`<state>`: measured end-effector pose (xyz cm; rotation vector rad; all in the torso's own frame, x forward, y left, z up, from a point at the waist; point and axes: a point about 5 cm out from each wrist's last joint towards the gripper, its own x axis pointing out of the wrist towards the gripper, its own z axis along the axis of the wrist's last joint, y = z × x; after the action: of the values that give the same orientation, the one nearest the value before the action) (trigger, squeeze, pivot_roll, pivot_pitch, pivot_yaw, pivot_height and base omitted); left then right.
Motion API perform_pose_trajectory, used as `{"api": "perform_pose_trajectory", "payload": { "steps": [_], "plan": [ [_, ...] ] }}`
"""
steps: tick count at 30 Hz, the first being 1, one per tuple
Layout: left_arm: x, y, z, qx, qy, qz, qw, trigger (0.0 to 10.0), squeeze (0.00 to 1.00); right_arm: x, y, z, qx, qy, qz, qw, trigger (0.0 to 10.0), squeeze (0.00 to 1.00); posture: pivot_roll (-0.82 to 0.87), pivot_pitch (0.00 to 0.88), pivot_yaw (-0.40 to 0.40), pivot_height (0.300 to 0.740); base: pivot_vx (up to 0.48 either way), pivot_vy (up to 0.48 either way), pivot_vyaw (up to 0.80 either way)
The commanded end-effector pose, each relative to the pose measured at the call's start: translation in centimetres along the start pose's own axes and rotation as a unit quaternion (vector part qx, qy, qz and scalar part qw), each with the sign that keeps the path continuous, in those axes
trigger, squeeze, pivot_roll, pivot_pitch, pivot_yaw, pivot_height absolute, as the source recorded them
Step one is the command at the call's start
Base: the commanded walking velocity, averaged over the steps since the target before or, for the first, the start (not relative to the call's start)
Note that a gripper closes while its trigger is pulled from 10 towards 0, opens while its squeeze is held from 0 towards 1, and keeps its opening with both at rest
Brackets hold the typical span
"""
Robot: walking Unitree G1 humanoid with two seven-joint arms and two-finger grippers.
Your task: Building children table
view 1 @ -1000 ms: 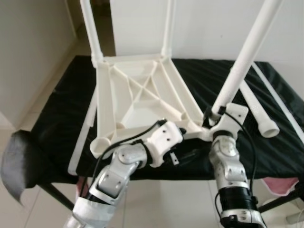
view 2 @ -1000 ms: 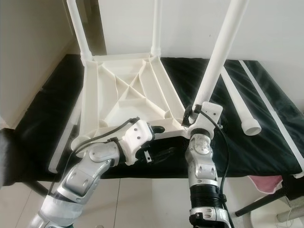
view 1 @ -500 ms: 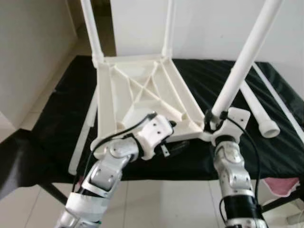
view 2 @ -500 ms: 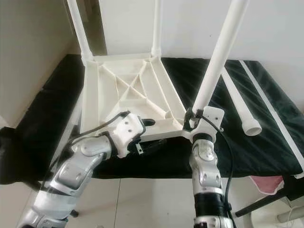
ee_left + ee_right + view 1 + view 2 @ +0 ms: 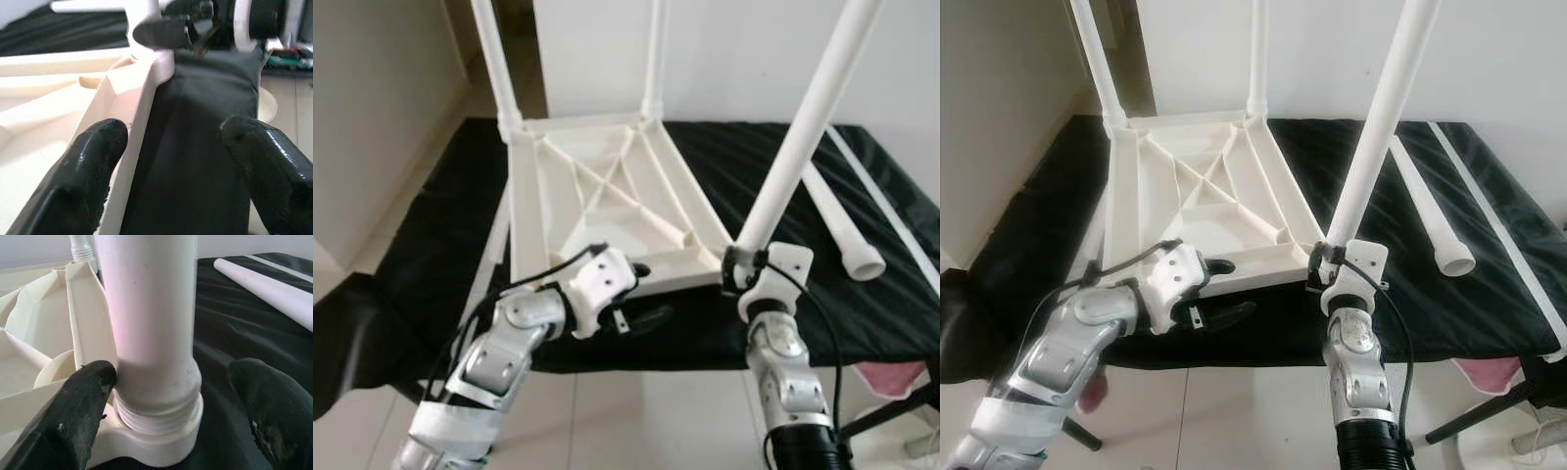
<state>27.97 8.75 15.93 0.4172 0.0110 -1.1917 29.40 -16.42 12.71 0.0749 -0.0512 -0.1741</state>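
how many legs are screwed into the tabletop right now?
3: two at the far corners, far-left leg and far-right leg, and the near-right leg by the right gripper. One loose leg lies on the cloth.

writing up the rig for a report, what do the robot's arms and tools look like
Both arms are jointed silver-grey metal segments with black cables looping along them. The left tool and right tool each sit on a white plastic wrist housing and carry two long black fingers with rounded, slightly textured tips. The right forearm ends lower down in a black ribbed section.
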Motion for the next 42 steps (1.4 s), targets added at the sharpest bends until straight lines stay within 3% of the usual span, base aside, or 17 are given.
{"api": "perform_pose_trajectory", "payload": {
  "steps": [1, 4, 8, 10, 19, 30, 34, 37, 42],
  "plan": [
    [-0.6, 0.6, -0.5, 0.002, 0.013, -0.010, 1.000, 10.0, 0.00, -0.3, 0.0, -0.3, -0.001, 0.009, 0.009, 1.000, 10.0, 0.00, -0.06, 0.034, 0.019, 0.740, 0.000, 0.000, 0.00],
    [-1.1, 1.1, -0.9, 0.001, 0.025, -0.007, 1.000, 10.0, 0.00, -0.5, 0.1, -0.4, -0.001, 0.011, 0.014, 1.000, 10.0, 0.00, -0.06, 0.035, 0.024, 0.740, 0.000, 0.000, 0.00],
    [-3.1, 3.4, -2.7, 0.020, 0.087, 0.023, 0.996, 10.0, 0.00, -0.9, 0.7, -0.8, 0.001, 0.019, 0.028, 0.999, 10.0, 0.00, -0.07, 0.037, 0.037, 0.740, 0.000, 0.000, 0.00],
    [-3.3, 3.8, -2.9, 0.021, 0.093, 0.030, 0.995, 10.0, 0.00, -1.0, 0.8, -0.8, 0.000, 0.020, 0.031, 0.999, 10.0, 0.00, -0.07, 0.037, 0.037, 0.740, 0.000, 0.000, 0.00],
    [-5.7, 9.2, -2.7, 0.045, 0.113, 0.164, 0.979, 10.0, 0.00, -1.5, 1.4, -1.2, -0.004, 0.029, 0.065, 0.997, 10.0, 0.00, -0.07, 0.033, 0.045, 0.740, 0.000, 0.000, 0.00],
    [-5.6, 11.2, -2.5, 0.064, 0.112, 0.219, 0.967, 10.0, 0.00, -1.5, 1.4, -1.1, -0.005, 0.028, 0.069, 0.997, 10.0, 0.00, -0.08, 0.026, 0.048, 0.740, 0.000, 0.000, 0.00],
    [-5.8, 12.3, -2.7, 0.072, 0.130, 0.254, 0.956, 10.0, 0.00, -1.7, 1.5, -1.1, -0.004, 0.028, 0.071, 0.997, 10.0, 0.00, -0.08, 0.025, 0.052, 0.740, 0.000, 0.000, 0.00],
    [-6.7, 13.8, -2.7, 0.075, 0.152, 0.308, 0.936, 10.0, 0.00, -2.2, 1.6, -1.2, -0.001, 0.028, 0.072, 0.997, 10.0, 0.00, -0.08, 0.024, 0.056, 0.740, 0.000, 0.000, 0.00],
    [-7.3, 14.3, -2.8, 0.070, 0.161, 0.327, 0.929, 10.0, 0.00, -2.4, 1.6, -1.2, 0.001, 0.027, 0.073, 0.997, 10.0, 0.00, -0.08, 0.025, 0.059, 0.740, 0.000, 0.000, 0.00]
  ]
}}
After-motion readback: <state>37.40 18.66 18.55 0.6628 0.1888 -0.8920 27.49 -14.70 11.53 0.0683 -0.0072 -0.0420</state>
